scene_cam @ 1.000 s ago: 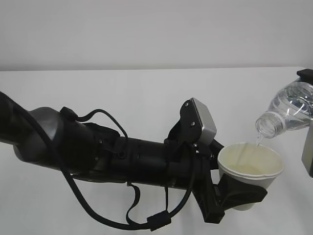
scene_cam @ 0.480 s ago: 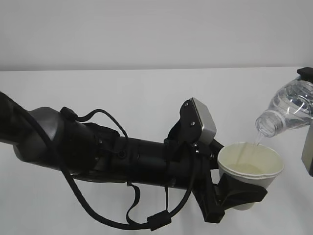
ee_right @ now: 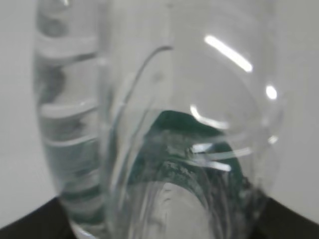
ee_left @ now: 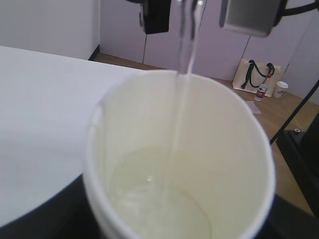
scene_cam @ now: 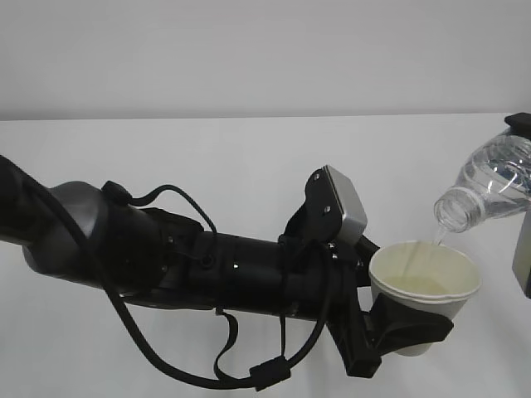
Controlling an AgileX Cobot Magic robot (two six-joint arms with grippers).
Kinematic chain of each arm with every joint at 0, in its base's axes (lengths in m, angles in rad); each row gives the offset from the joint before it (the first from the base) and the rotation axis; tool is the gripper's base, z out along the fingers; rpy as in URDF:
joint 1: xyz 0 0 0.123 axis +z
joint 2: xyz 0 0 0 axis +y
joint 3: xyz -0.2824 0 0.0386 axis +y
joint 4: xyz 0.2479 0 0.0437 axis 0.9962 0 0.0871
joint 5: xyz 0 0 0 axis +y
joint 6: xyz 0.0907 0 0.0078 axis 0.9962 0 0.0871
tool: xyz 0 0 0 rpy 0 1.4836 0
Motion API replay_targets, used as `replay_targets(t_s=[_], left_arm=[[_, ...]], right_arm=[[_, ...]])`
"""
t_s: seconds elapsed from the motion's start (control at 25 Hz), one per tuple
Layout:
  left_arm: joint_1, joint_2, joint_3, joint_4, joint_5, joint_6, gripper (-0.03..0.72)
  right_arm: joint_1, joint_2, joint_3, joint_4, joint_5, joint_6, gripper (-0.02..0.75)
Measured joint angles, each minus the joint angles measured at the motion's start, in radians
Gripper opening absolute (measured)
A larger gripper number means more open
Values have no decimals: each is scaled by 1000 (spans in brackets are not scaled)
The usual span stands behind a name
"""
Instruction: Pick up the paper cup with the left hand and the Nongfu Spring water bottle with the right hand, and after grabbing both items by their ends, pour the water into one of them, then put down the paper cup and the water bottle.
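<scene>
Clear ribbed plastic bottle (scene_cam: 491,184), gripped by right gripper (scene_cam: 523,240) at right edge, still pouring water (ee_left: 174,144); white paper cup (scene_cam: 425,286), clamped by left gripper (scene_cam: 398,330) at lower right, slowly filling; pour unfinished.

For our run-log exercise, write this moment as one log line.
phase: pouring | left gripper: holding paper cup | right gripper: holding tilted water bottle | water: streaming into cup, partly filled

Exterior slants down at the table (scene_cam: 249,157); wrist views crowd cup (ee_left: 179,159) and—seemingly—bottle (ee_right: 164,124).
</scene>
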Motion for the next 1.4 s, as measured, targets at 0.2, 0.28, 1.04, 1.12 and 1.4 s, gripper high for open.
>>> replay_targets(t_s=[0.2,0.28,1.04,1.12,1.4], left_arm=[[0,0,0,0,0,0,471],[0,0,0,0,0,0,471],[0,0,0,0,0,0,471],[0,0,0,-2,0,0,471],[0,0,0,-15,0,0,471]], right_arm=[[0,0,0,2,-1,-6,426],[0,0,0,2,-1,-6,426],[0,0,0,2,-4,-6,426],[0,0,0,2,-4,-6,426],[0,0,0,6,-8,-6,426]])
